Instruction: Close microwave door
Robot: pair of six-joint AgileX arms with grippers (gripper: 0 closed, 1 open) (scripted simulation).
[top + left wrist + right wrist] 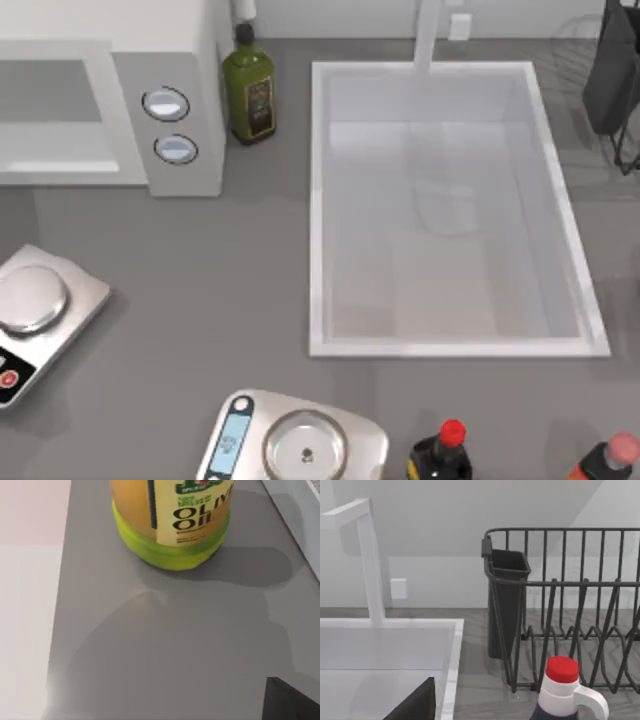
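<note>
White microwave (185,60) door, left of the knobs (166,104), likely swings light and rigid, best pushed at its handle edge; left claw (292,701) and right claw (415,702): cannot tell their state.

grey countertop (220,290) with white sink (560,215), pale wall (445,525).

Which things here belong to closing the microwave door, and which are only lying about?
For the job:
microwave, at the top view's upper left; its door panel cannot be made out.

Only lying about:
olive oil bottle
sink
two kitchen scales
two red-capped bottles
dish rack
</note>
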